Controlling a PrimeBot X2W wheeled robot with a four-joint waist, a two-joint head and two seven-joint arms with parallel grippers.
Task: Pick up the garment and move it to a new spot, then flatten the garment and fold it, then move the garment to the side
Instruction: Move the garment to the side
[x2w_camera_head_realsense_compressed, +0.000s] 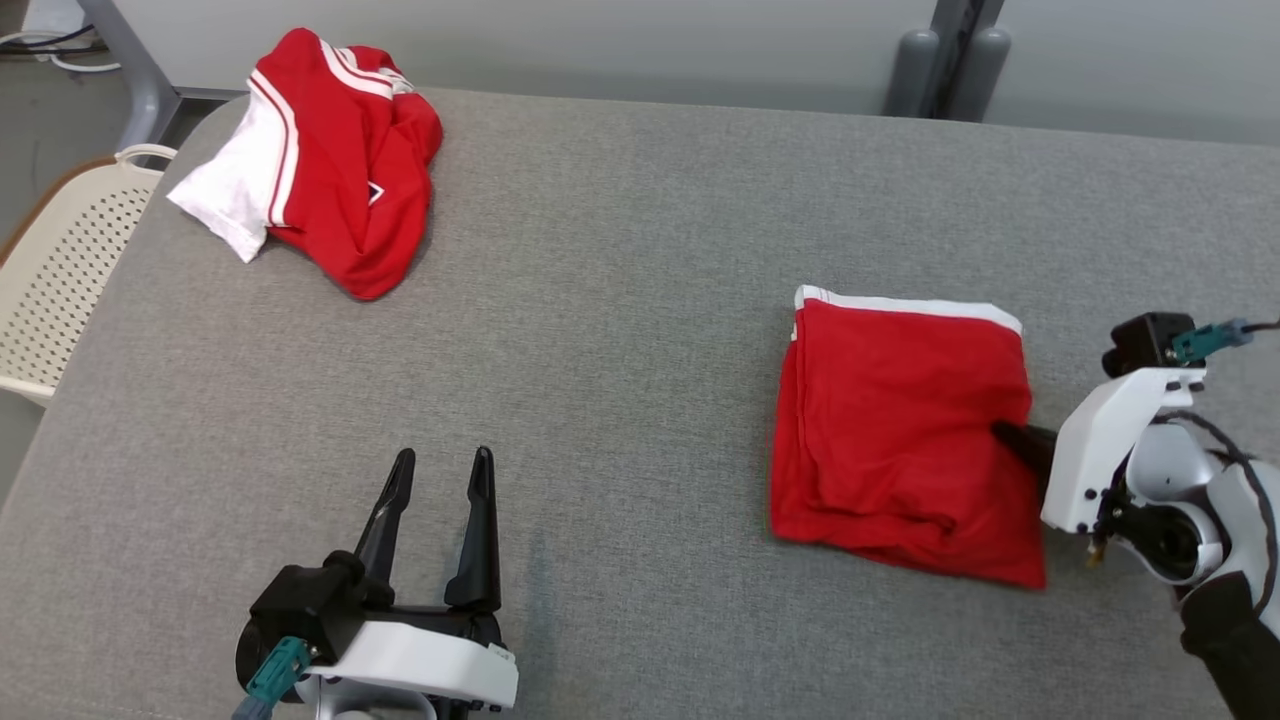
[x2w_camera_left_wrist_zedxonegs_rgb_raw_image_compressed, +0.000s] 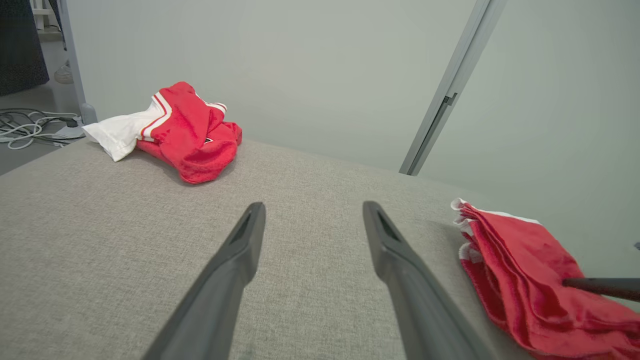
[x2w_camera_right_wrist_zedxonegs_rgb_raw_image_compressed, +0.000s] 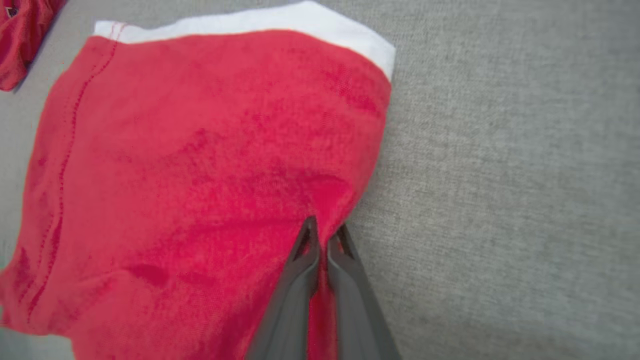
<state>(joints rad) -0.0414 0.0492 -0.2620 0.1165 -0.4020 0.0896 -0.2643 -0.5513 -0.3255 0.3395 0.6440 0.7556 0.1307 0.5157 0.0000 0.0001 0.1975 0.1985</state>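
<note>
Left gripper (x2w_camera_head_realsense_compressed: 444, 456): hung spread wide and empty over the near part of the grey cloth-covered table (x2w_camera_head_realsense_compressed: 620, 300), well apart from both garments.
Right gripper (x2w_camera_right_wrist_zedxonegs_rgb_raw_image_compressed: 327, 224): was pinched narrow on red cloth at the right edge of the folded garment (x2w_camera_head_realsense_compressed: 900, 430).
Folded garment: lay flat on the table's right half as a compact red rectangle, with a white band along its far edge.
Done, by judgement: looked already picked up, moved, flattened and folded.
Left, by judgement: seemed to lack only the move to the side, with a pinch already taken that could serve it.
Grippers: counted two.
Folded garments: counted one.
Cream perforated basket (x2w_camera_head_realsense_compressed: 60, 270): counted one, beside the table's left edge.
Crumpled red-and-white garment (x2w_camera_head_realsense_compressed: 330, 160): counted one, heaped at the table's far left corner, clear of both grippers.
</note>
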